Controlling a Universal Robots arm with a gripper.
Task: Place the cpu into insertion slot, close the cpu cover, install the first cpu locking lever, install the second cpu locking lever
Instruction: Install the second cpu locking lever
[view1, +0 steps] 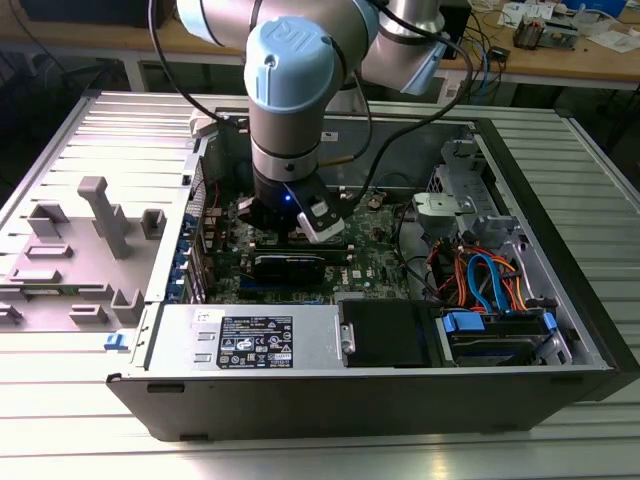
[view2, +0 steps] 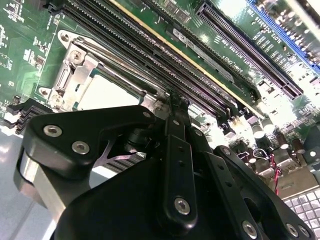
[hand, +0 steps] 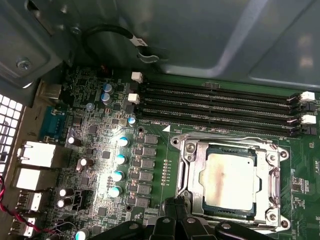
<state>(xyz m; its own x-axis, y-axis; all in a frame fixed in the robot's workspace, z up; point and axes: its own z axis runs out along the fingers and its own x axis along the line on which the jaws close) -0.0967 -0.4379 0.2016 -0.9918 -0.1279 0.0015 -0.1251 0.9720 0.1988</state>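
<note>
**Exterior view first: arm working low over the motherboard socket**

Exterior view: one arm is reaching down into the open computer case (view1: 560, 330), which is lying on its side on a ribbed metal surface (view1: 90, 420) so that the motherboard (view1: 380, 265) is facing up and the gripper (view1: 300, 225) can come at it from above. The gripper is hanging just over the board near its middle; the fingers are hidden from here. One grey fixture block (view1: 80, 250) with upright pegs is sitting on the surface on the exterior view's left, right beside the case.

Second wrist view: the gripper's black linkage is crowding the foreground, and its two fingers (view2: 177, 107) are appearing to meet at a narrow tip right at the edge of the insertion slot (view2: 75, 75). They are looking closed, with nothing visible between them. The cpu (view2: 107, 92) is lying flat inside the socket, seated so the frame can bear on it.

First wrist view: the cpu (hand: 231, 180) is sitting square in the insertion slot (hand: 182, 172), and the cpu cover (hand: 272, 182) is appearing to lie down around it, its window showing the metal top. Four long memory slots (hand: 215, 107) are running beside the socket, all empty. The fingers (hand: 175, 207) are poking in just beside the socket's rim, likely by a locking lever, though I cannot pick out a lever clearly.
</note>
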